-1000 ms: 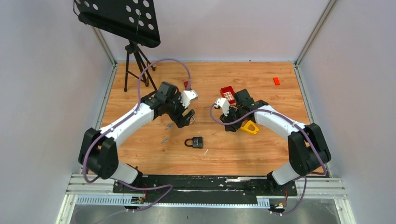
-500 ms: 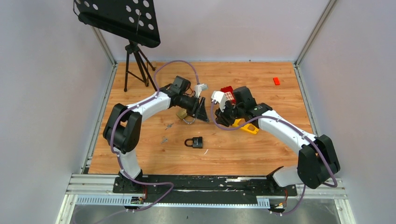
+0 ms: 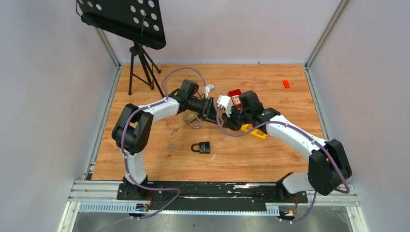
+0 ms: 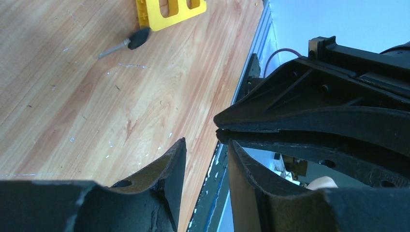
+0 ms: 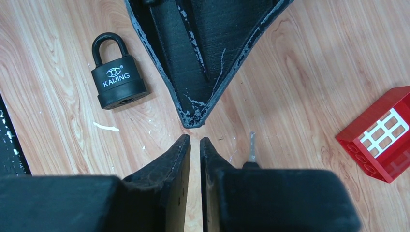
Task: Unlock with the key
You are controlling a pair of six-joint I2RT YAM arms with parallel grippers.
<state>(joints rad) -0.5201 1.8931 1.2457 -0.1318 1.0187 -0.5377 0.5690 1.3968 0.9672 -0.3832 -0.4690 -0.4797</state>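
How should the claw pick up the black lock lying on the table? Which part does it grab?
I'd grab the black padlock by its chunky body, coming straight down from above, because it lies flat on the table. Pinch its two straight side faces. Leave the rounded loop free, and the bottom end too, since the keyhole is there.

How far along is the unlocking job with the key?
Done: nothing; the black padlock lies on the wooden table, shackle closed. In hand: nothing; the left gripper and right gripper point tip to tip, both empty. Still to do: pick up the black-headed metal key beside the yellow plastic piece, insert it, turn it.
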